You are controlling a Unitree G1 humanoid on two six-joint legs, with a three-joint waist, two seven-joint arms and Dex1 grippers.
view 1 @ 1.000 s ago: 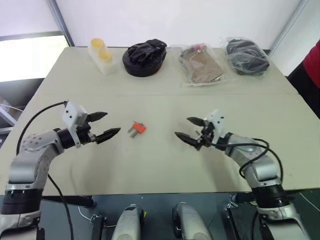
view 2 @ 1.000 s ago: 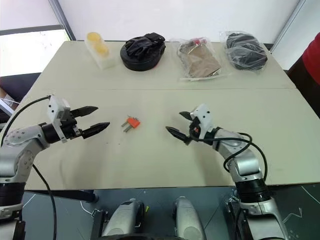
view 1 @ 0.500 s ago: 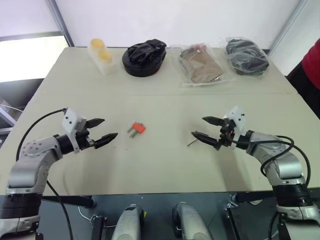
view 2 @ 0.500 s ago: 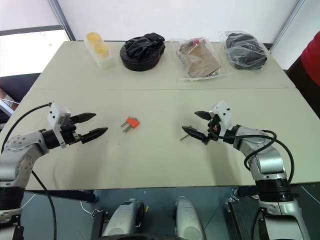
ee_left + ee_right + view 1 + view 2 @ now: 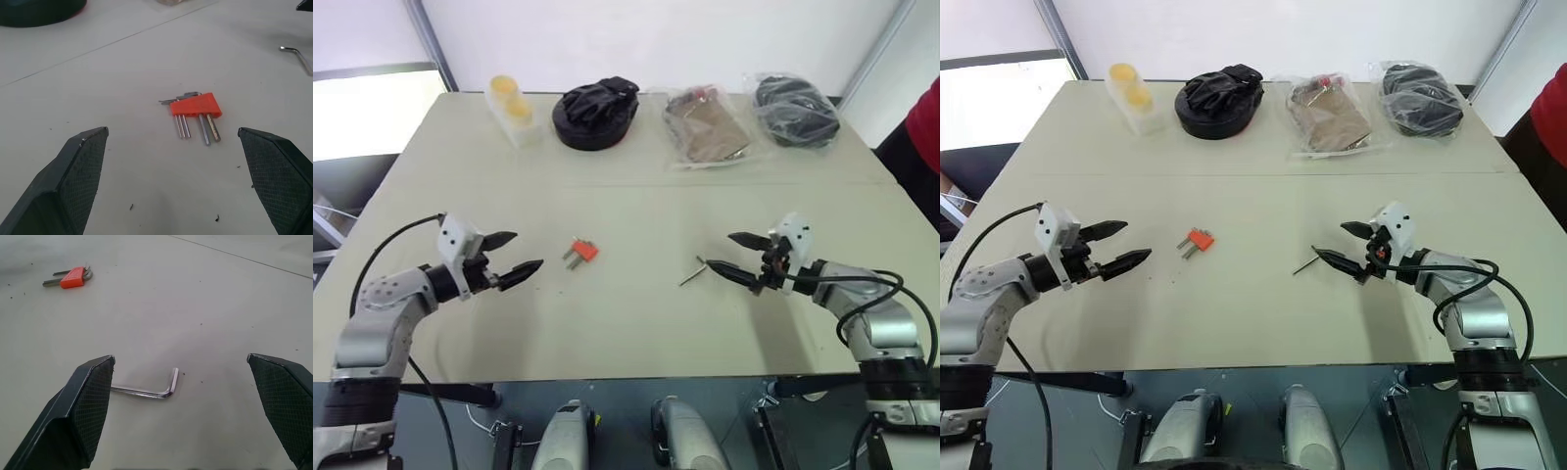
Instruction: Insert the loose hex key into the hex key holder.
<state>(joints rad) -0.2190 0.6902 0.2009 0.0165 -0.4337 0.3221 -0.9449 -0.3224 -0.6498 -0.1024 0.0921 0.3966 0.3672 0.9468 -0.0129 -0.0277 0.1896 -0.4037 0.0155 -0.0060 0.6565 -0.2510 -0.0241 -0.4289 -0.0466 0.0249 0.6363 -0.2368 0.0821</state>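
The hex key holder (image 5: pixel 584 252), a small orange block with short silver keys sticking out, lies on the table left of centre. The loose hex key (image 5: pixel 693 271), a thin L-shaped rod, lies flat right of centre. My left gripper (image 5: pixel 524 251) hovers open a little to the left of the holder, pointing at it, and the holder (image 5: pixel 195 105) lies ahead between its fingers. My right gripper (image 5: pixel 720 250) is open just right of the loose hex key (image 5: pixel 146 391), which lies close to one of its fingers (image 5: pixel 88 401). Neither gripper holds anything.
Along the table's far edge stand a clear box of yellow items (image 5: pixel 512 106), a black bundle (image 5: pixel 597 113), a clear bag with something brown (image 5: pixel 708 125) and a bagged black item (image 5: pixel 795 108). A person's red sleeve (image 5: pixel 928 117) shows at the right edge.
My right gripper has moved to the right, away from the table's centre, and the loose hex key now shows lying on the table beside it. The left gripper has hardly moved.
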